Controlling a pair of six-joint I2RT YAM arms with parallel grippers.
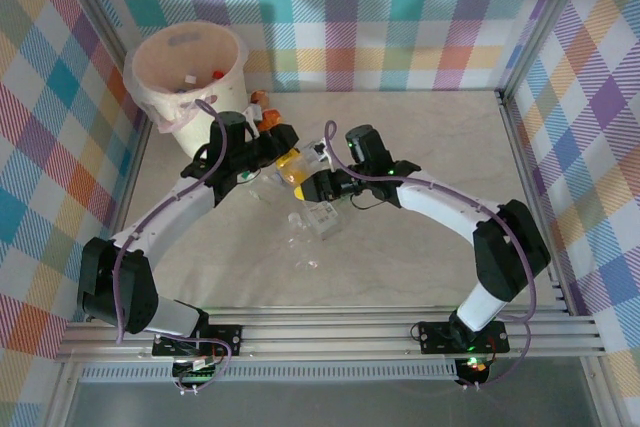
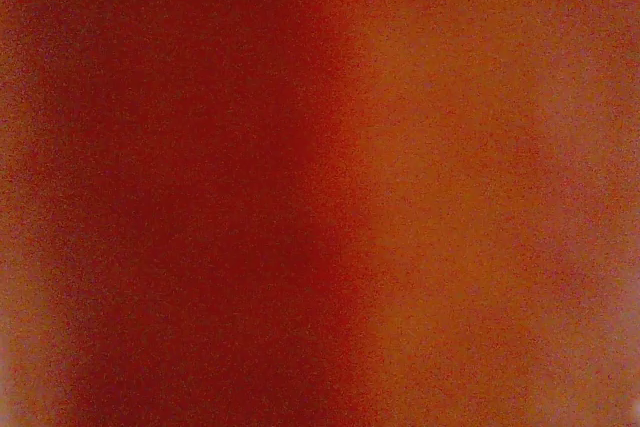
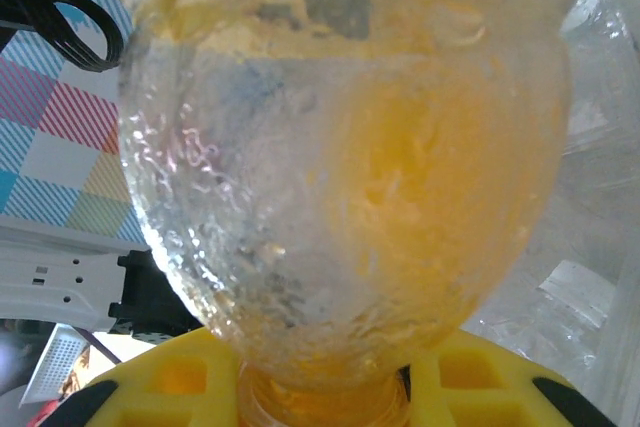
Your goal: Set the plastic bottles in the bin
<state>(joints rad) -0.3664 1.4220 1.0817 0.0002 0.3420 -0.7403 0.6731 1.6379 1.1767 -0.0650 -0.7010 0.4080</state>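
The right gripper (image 3: 322, 392) clamps the yellow bottle (image 3: 340, 177) by its neck, long axis running straight out from the jaws. The bin (image 1: 178, 127) sits upper left, nearer the left gripper (image 1: 275, 137) (grip unclear), which is at the far end of the same bottle (image 1: 262, 105).

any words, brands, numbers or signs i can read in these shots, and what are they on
No text can be read in any view.
Clear bottle with yellow label, right wrist view: no legible print on the part that shows.
Red-orange surface, left wrist view: all blur, nothing readable.
Crushed clear bottles, top view: too small to read.
Bin and the things inside it, top view: too small to read.
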